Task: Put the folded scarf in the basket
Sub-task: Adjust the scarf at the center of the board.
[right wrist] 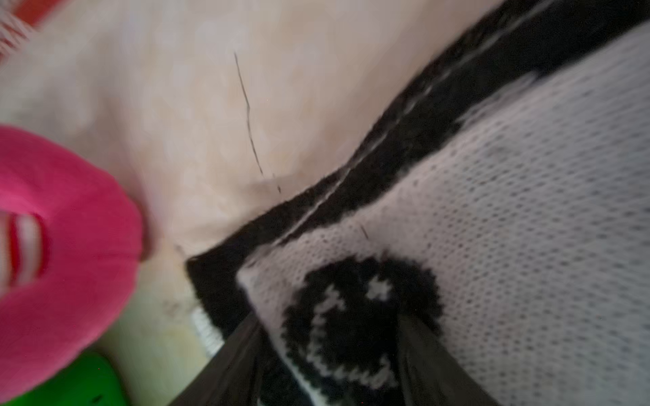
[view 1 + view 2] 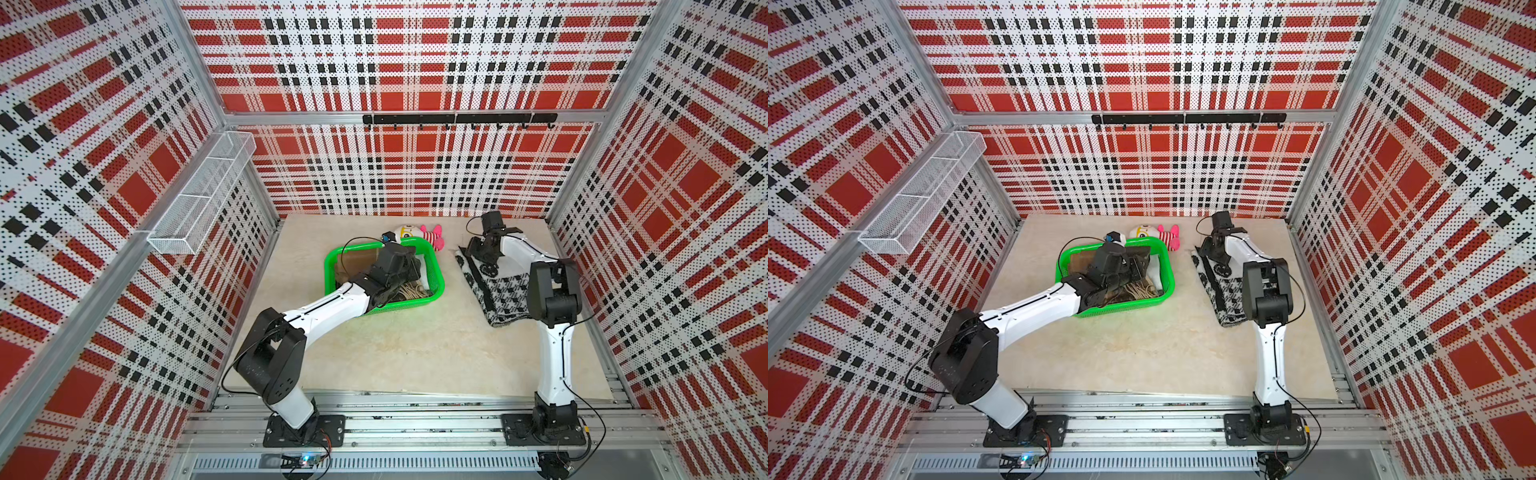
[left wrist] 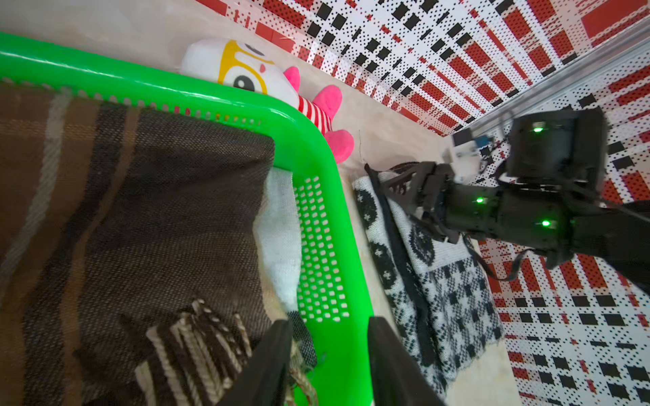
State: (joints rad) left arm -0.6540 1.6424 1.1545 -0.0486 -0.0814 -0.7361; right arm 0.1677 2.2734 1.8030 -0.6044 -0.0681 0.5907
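Observation:
The folded scarf (image 2: 498, 295) (image 2: 1225, 295) is a black-and-white knit lying flat on the table, right of the green basket (image 2: 399, 307) (image 2: 1121, 309). My right gripper (image 2: 473, 254) (image 3: 404, 204) is down on the scarf's far end near its corner. In the right wrist view its jaws (image 1: 330, 337) stand apart over the knit (image 1: 527, 211), which lies flat between them. My left gripper (image 2: 411, 266) (image 3: 329, 321) hovers above the basket (image 3: 140, 88). Its fingers are part open with nothing between them; the basket's wall is only seen below, past the gap.
A brown striped cloth (image 2: 357, 262) (image 3: 158, 211) with fringe lies in the basket over a white cloth. A pink-and-white plush toy (image 2: 419, 235) (image 1: 70, 263) lies behind the basket. A white wire rack (image 2: 199, 195) hangs on the left wall and a black hook rail (image 2: 457, 118) on the back wall.

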